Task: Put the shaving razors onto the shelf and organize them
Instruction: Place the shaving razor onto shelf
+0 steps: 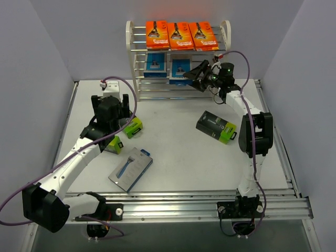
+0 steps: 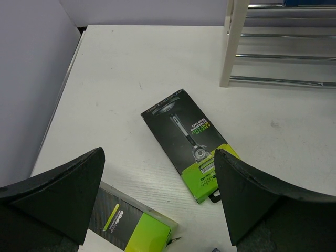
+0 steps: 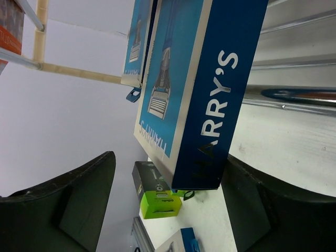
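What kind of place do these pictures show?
Likely a robot laboratory cell: plain grey partition walls, a white table edged by an aluminium rail, and a small white metal-rod shelf holding flat orange razor cards.

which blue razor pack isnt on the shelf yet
The blue pack lying flat on the table, front left. The other two blue packs lie flat on the middle tier of the shelf.

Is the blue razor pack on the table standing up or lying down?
Lying down. The blue razor pack rests flat on the table, its printed face turned up toward the overhead camera.
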{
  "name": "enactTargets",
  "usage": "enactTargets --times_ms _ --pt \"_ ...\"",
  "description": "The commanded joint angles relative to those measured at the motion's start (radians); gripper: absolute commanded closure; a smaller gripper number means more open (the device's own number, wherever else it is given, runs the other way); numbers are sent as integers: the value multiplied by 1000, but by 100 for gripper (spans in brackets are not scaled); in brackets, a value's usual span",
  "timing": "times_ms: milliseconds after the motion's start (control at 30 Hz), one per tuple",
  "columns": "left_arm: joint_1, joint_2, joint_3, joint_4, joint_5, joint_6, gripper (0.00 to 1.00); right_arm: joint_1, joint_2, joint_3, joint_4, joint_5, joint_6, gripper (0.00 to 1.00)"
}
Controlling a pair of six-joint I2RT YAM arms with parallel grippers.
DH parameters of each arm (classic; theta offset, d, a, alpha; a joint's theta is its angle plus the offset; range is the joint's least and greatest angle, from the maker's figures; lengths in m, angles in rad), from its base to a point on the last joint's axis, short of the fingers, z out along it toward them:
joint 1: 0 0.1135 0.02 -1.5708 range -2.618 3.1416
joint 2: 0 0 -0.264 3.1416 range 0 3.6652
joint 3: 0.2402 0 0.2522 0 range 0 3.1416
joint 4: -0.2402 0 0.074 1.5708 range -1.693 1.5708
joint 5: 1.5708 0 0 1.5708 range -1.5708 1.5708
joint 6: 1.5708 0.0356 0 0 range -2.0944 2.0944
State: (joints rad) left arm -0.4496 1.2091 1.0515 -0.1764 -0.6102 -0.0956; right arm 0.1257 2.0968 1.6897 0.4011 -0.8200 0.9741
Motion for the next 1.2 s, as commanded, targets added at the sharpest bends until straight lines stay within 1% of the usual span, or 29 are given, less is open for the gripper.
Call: enactTargets --times_ms 0,300,667,900,1167 --pt "8 1 48 5 18 -15 6 -6 -80 -15 21 -27 5 25" --pt "8 3 47 3 29 -21 6 -9 -118 -71 53 -16 18 23" --pt "6 1 50 -2 58 -27 6 -9 -179 -130 64 5 24 23" --pt "6 3 50 -6 59 -30 6 -8 -185 -128 65 5 31 23" --pt "6 6 50 -6 63 -29 6 -8 -155 -110 80 10 37 23"
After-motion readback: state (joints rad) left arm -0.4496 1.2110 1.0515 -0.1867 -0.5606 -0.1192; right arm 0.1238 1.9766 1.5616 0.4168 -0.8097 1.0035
